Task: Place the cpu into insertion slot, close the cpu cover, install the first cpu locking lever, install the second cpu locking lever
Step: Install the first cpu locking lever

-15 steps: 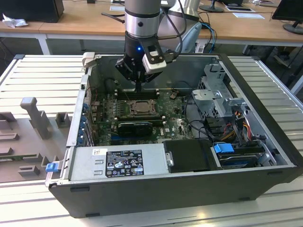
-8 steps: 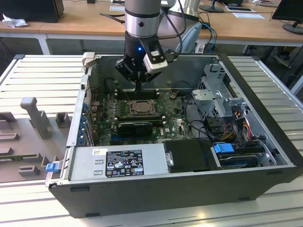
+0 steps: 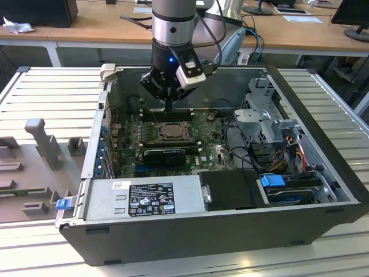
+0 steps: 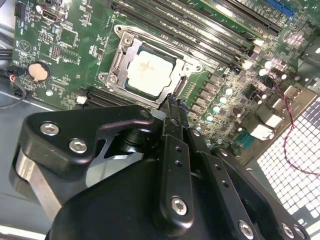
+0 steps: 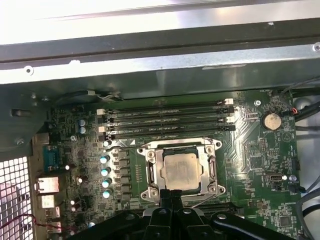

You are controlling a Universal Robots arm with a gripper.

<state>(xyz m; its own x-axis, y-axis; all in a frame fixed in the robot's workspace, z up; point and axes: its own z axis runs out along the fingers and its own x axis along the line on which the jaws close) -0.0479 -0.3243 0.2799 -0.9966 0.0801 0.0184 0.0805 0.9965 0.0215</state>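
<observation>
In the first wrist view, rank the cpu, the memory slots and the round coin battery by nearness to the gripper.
1. The cpu, right ahead of the gripper.
2. The memory slots, just past the cpu.
3. The coin battery, far off to one side.

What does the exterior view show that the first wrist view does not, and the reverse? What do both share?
Exterior view adds the arm, the open computer case, the power supply and a blue tab. First wrist view adds the coin battery and rear ports. Both share the cpu framed by the cpu cover, with the gripper at its edge.
</observation>
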